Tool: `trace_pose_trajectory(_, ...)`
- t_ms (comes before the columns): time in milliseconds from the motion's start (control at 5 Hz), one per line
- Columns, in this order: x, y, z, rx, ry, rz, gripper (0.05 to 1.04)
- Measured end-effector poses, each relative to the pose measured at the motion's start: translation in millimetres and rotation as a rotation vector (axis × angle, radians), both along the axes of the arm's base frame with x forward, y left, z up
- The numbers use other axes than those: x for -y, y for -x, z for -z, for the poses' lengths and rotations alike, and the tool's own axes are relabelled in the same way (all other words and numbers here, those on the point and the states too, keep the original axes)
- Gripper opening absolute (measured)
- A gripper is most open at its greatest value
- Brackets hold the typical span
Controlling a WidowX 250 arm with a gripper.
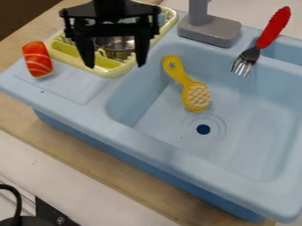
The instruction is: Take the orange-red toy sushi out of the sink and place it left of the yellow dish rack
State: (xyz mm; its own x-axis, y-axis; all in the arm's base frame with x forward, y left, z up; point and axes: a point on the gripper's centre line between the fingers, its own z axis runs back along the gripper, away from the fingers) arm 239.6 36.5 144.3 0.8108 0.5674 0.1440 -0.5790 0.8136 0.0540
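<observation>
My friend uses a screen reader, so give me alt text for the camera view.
An open black gripper hangs over a yellow-green dish rack holding a metal pot on a light-blue toy sink. A yellow brush lies in the basin, a red-handled fork rests on the back rim, and an orange striped toy sits beside the rack.

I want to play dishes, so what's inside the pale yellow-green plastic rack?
A shiny silver metal pot or bowl sits inside the rack. The black two-finger gripper hides part of the rack, so anything behind it can't be seen.
</observation>
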Motion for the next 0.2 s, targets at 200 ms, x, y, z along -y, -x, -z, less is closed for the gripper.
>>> trace_pose_trajectory(200,21.0,-3.5,3.9,0.007,0.022,0.064,1.001)
